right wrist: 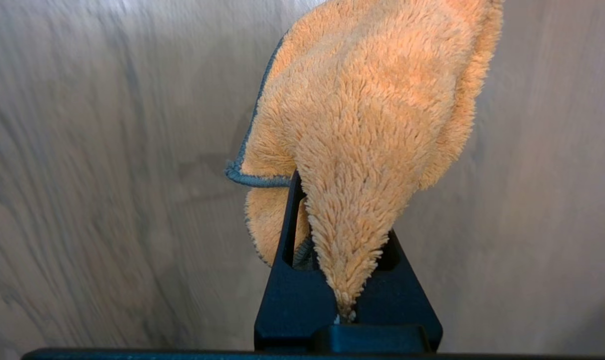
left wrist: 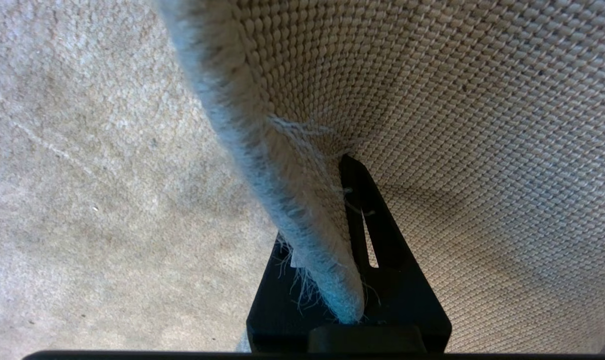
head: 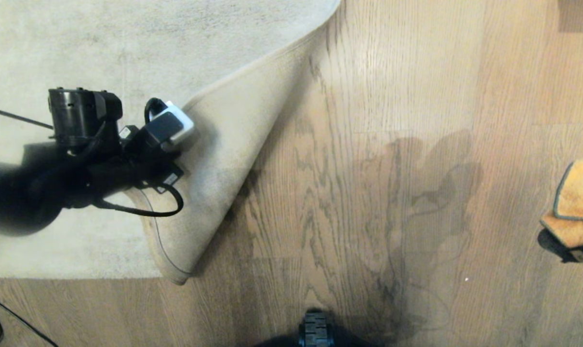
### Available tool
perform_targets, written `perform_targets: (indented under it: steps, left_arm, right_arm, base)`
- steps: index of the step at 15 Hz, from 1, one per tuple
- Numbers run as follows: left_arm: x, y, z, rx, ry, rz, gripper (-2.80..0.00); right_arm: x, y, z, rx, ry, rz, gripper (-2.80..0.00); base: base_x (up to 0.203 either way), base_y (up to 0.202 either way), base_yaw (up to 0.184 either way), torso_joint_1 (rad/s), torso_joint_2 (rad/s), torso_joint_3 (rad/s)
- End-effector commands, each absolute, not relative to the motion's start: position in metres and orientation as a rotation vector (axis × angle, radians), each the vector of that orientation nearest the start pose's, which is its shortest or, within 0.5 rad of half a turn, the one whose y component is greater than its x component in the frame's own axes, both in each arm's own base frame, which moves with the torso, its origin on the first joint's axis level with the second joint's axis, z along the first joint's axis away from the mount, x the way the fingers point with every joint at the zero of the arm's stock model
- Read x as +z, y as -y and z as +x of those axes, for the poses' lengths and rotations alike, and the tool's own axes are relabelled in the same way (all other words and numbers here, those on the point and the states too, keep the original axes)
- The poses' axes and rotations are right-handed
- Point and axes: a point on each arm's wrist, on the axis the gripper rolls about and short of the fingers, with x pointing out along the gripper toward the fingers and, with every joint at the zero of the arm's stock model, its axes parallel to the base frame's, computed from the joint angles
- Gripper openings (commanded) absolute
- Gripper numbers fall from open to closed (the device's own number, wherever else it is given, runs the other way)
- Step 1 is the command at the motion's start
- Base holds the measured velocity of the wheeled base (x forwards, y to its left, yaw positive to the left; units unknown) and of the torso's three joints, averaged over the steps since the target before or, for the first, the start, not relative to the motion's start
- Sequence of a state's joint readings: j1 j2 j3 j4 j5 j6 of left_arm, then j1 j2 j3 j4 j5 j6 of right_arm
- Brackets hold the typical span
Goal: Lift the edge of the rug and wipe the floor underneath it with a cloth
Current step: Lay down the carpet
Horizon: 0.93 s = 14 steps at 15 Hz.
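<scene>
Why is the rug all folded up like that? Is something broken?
The left claw pinches the rug edge, folding that corner back off the floor. Loose threads fray from the edge there. Nothing else looks odd.

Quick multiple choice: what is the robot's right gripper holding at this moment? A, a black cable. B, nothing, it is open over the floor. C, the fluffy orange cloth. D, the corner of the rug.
C: the right gripper is shut on the orange cloth, which bunches out from between its fingers above the wood floor.
</scene>
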State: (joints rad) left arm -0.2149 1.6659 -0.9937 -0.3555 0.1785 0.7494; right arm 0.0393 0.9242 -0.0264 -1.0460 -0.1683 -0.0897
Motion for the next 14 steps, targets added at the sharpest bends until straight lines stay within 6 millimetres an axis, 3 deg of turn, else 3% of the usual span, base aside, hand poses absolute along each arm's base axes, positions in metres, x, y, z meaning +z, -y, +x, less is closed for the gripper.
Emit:
perform_targets:
  steps: [1, 5, 8, 10, 11, 14]
  left_arm:
    - [0.215, 0.062, 0.302, -0.151, -0.288, 0.81, -2.8]
    - [0.213, 0.063, 0.299, -0.158, -0.293, 0.811, -2.8]
    - [0.213, 0.063, 0.299, -0.156, -0.295, 0.813, -2.8]
    - [0.213, 0.063, 0.299, -0.159, -0.294, 0.813, -2.8]
    - [0.213, 0.065, 0.298, -0.165, -0.293, 0.813, -2.8]
    - [0.21, 0.069, 0.296, -0.178, -0.293, 0.815, -2.8]
  right_arm:
    - [0.159, 0.003, 0.064, -0.17, 0.154, -0.086, -2.8]
    - [0.139, 0.003, 0.016, -0.161, 0.175, -0.101, -2.8]
    - [0.105, 0.002, -0.018, -0.094, 0.142, -0.127, -2.8]
    - [0.081, 0.0, -0.023, -0.003, 0.03, -0.171, -2.8]
    - [0.076, -0.001, -0.023, 0.069, 0.009, -0.194, -2.8]
    - [0.075, -0.001, -0.023, 0.07, -0.003, -0.137, -2.8]
  base:
    - [0.0, 0.0, 0.0, 0.0, 0.0, 0.0]
    - [0.0, 0.0, 0.0, 0.0, 0.0, 0.0]
    - [0.0, 0.0, 0.0, 0.0, 0.0, 0.0]
    - [0.0, 0.0, 0.0, 0.0, 0.0, 0.0]
    - [0.0, 0.0, 0.0, 0.0, 0.0, 0.0]
    - [0.0, 0.0, 0.0, 0.0, 0.0, 0.0]
